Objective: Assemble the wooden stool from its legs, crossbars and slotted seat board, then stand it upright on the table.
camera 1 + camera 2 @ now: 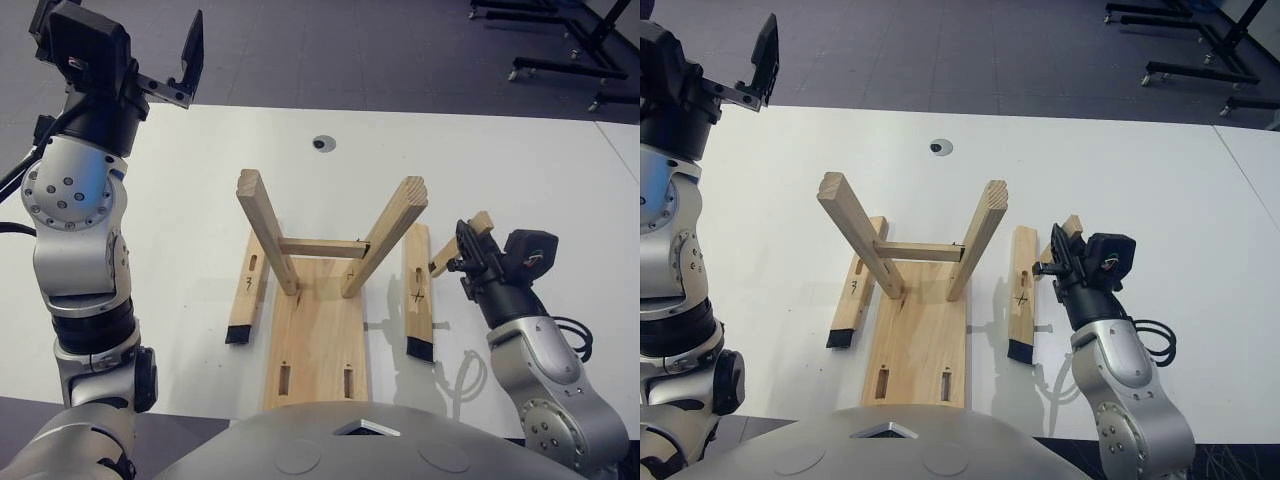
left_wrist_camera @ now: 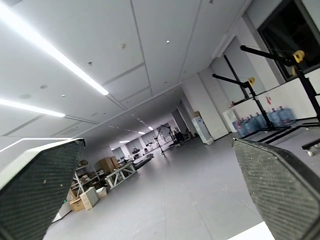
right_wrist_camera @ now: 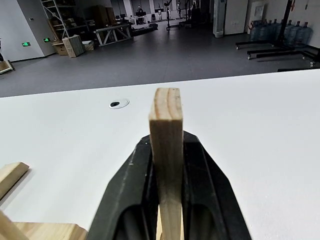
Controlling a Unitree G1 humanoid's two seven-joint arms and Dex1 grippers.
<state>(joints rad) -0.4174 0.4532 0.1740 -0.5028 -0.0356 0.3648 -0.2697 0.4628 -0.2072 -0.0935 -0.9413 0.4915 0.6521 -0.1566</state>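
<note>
The left hand hangs above the surface's far left corner, fingers wide apart and empty. Next, a loose leg lies flat along the left edge of the seat. The seat lies flat with two standing legs slanting up from its far slots, tied by a crossbar. Its two near slots are unfilled. A second loose leg lies just beside the seat's right edge. Farthest right, the right hand is clamped on the second crossbar, off the surface.

The stool looks about half built. The step in hand seems to be fitting this crossbar into a loose leg, so its end must meet the leg's slot squarely, likely with that leg steadied.

All parts are pale, bare, square-cut wood with straight grain. The loose legs have dark near tips, small slots and pencil marks. The surface is smooth white.
</note>
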